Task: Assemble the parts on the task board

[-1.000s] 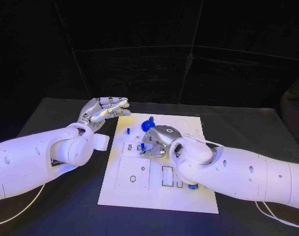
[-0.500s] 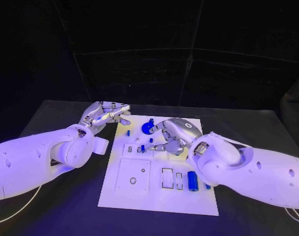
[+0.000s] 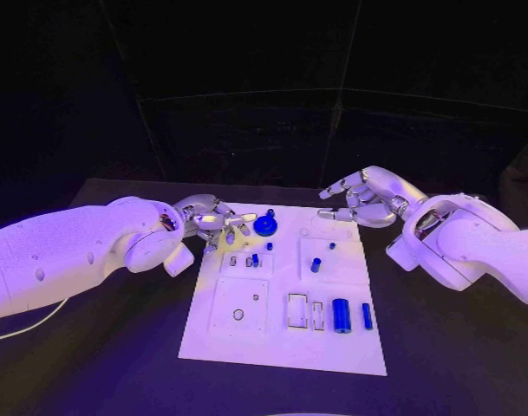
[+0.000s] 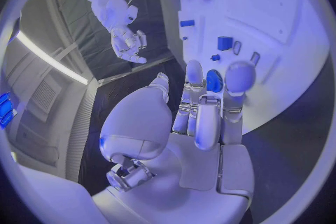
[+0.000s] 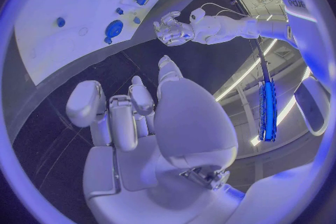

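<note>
The white task board (image 3: pixel 277 338) lies mid-table. A round blue gear (image 3: pixel 265 227) stands near its far left corner, also visible as the gear (image 4: pixel 213 79) past my fingertips. My left hand (image 3: pixel 220 224) hovers at the board's far left edge, right beside the gear, fingers apart and holding nothing. My right hand (image 3: pixel 364 198) is raised beyond the board's far right corner, fingers spread and empty. A small blue peg (image 3: pixel 316 264) stands mid-board. A thick blue cylinder (image 3: pixel 342 315) and a thinner blue bar (image 3: pixel 366 315) lie beside empty slots at the front right.
Small blue pieces (image 3: pixel 254 258) sit by the slots left of the peg. The black table (image 3: pixel 114 364) surrounds the board. The right wrist view shows the board (image 5: pixel 56 50) and my left hand (image 5: pixel 171 31); the left wrist view shows my right hand (image 4: pixel 129 45).
My right hand has lifted off the middle of the board and drawn back past its far right corner, uncovering the front-right parts. My left hand has moved in beside the gear.
</note>
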### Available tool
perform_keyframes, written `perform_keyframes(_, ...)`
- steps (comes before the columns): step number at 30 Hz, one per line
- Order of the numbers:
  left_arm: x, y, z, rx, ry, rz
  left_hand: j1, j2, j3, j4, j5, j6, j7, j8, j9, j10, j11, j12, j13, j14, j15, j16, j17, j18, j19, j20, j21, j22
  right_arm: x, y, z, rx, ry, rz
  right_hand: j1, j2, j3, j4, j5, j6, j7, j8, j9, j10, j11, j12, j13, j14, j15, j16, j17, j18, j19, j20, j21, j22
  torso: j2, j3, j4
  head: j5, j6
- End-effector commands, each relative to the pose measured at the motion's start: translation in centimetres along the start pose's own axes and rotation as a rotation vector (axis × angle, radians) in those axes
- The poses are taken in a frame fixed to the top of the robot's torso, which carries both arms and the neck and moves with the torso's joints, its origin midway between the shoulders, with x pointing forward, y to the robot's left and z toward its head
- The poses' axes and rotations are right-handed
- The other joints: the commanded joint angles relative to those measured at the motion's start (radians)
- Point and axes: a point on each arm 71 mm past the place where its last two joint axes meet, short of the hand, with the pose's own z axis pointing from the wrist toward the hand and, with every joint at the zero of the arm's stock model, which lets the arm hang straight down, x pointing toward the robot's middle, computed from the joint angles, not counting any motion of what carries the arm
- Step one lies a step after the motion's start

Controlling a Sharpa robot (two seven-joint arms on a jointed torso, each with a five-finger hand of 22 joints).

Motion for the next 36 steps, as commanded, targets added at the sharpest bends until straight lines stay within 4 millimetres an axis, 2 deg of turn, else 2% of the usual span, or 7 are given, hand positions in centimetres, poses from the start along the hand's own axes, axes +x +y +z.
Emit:
perform_keyframes(1, 0.0, 0.8, 0.2, -0.258, 0.059, 0.274, 0.024, -0.001, -0.031, 0.007, -0.002, -0.039, 0.001, 0.051, 0.032, -0.057, 0.003, 0.066, 0.054, 0.069, -0.008, 0.003, 0.131, -0.014, 0.016, 0.001, 0.064, 0.085, -0.6, -0.6, 0.0, 0.021, 0.041, 0.13, -0.002, 0.008, -0.011, 0.001, 0.007, -0.002, -0.004, 0.003, 0.001, -0.006, 0.001, -0.004, -0.002, 0.058, 0.002, -0.006, 0.075, 0.021, -0.01, -0.001, -0.008, -0.006, -0.013, 0.0082, -0.0028, 0.009, -0.006)
perform_keyframes(8, 0.7, -0.9, 1.6, -0.303, 0.104, 0.393, 0.065, 0.006, -0.061, -0.002, 0.004, -0.082, 0.0, 0.125, 0.076, -0.098, 0.004, 0.111, 0.088, 0.068, -0.008, 0.002, 0.135, -0.011, 0.009, 0.003, 0.059, 0.082, -2.1, -1.5, 0.3, 0.034, -0.002, 0.137, -0.006, 0.014, -0.027, 0.003, 0.014, 0.001, -0.006, 0.008, 0.002, -0.024, -0.001, -0.028, -0.028, 0.046, 0.0, -0.036, 0.032, 0.031, -0.035, -0.003, -0.04, -0.064, -0.022, 0.0143, -0.0026, 0.014, -0.012)
perform_keyframes(10, 1.1, -1.3, 2.0, -0.309, 0.119, 0.41, 0.084, 0.009, -0.056, -0.014, 0.007, -0.091, 0.0, 0.14, 0.085, -0.104, 0.004, 0.116, 0.092, 0.07, -0.008, 0.009, 0.144, -0.014, 0.011, 0.004, 0.067, 0.096, -2.4, -1.7, 0.4, 0.03, -0.019, 0.146, 0.005, 0.023, -0.037, -0.001, 0.04, -0.005, -0.006, 0.011, 0.002, -0.113, -0.003, -0.143, -0.14, 0.004, -0.003, -0.132, -0.095, 0.056, -0.112, -0.005, -0.132, -0.22, -0.024, 0.0161, -0.0014, 0.013, -0.013)
perform_keyframes(12, 1.4, -1.7, 2.4, -0.315, 0.122, 0.42, 0.085, 0.01, -0.058, -0.016, 0.007, -0.094, -0.002, 0.162, 0.097, -0.103, 0.002, 0.131, 0.101, 0.077, -0.008, 0.028, 0.168, -0.021, 0.025, 0.004, 0.098, 0.144, -2.6, -1.8, 0.6, 0.027, -0.034, 0.152, 0.023, 0.031, -0.047, -0.001, 0.067, -0.024, -0.003, 0.017, 0.001, -0.274, -0.002, -0.361, -0.348, -0.083, -0.002, -0.341, -0.336, 0.1, -0.257, -0.005, -0.329, -0.511, -0.026, 0.0168, -0.0009, 0.015, -0.016)
perform_keyframes(14, 1.6, -2.1, 2.7, -0.321, 0.119, 0.431, 0.078, 0.009, -0.066, -0.013, 0.006, -0.096, -0.008, 0.191, 0.114, -0.084, -0.001, 0.167, 0.136, 0.085, -0.012, 0.051, 0.195, -0.029, 0.04, 0.002, 0.133, 0.197, -2.7, -1.9, 0.7, 0.026, -0.041, 0.157, 0.034, 0.037, -0.059, 0.003, 0.073, -0.043, 0.001, 0.027, 0.002, -0.288, 0.0, -0.411, -0.398, -0.126, 0.004, -0.502, -0.49, 0.104, -0.259, -0.005, -0.401, -0.556, -0.027, 0.0184, -0.0006, 0.019, -0.017)
perform_keyframes(21, 2.2, -3.1, 3.7, -0.336, 0.116, 0.468, 0.046, 0.008, -0.111, 0.011, 0.004, -0.104, -0.024, 0.276, 0.167, -0.02, -0.017, 0.276, 0.247, 0.103, -0.023, 0.104, 0.26, -0.051, 0.079, -0.009, 0.233, 0.348, -2.9, -1.9, 1.0, 0.019, -0.052, 0.163, 0.051, 0.049, -0.091, 0.009, 0.076, -0.067, -0.003, 0.066, 0.005, -0.27, 0.001, -0.439, -0.468, -0.097, -0.002, -0.639, -0.579, 0.1, -0.198, -0.007, -0.495, -0.624, -0.026, 0.02, -0.0024, 0.026, -0.018)
perform_keyframes(36, 3.0, -3.5, 4.9, -0.377, 0.111, 0.596, 0.032, 0.015, -0.137, 0.021, -0.002, -0.117, -0.029, 0.31, 0.191, -0.002, -0.021, 0.311, 0.284, 0.104, -0.026, 0.107, 0.264, -0.058, 0.087, -0.012, 0.264, 0.395, -2.8, -1.8, 1.3, 0.02, -0.052, 0.161, 0.069, 0.061, -0.118, 0.008, 0.079, -0.092, 0.0, 0.102, 0.005, -0.285, 0.003, -0.448, -0.515, -0.108, 0.0, -0.786, -0.668, 0.099, -0.17, -0.006, -0.57, -0.673, -0.023, 0.0159, -0.0027, 0.033, -0.029)
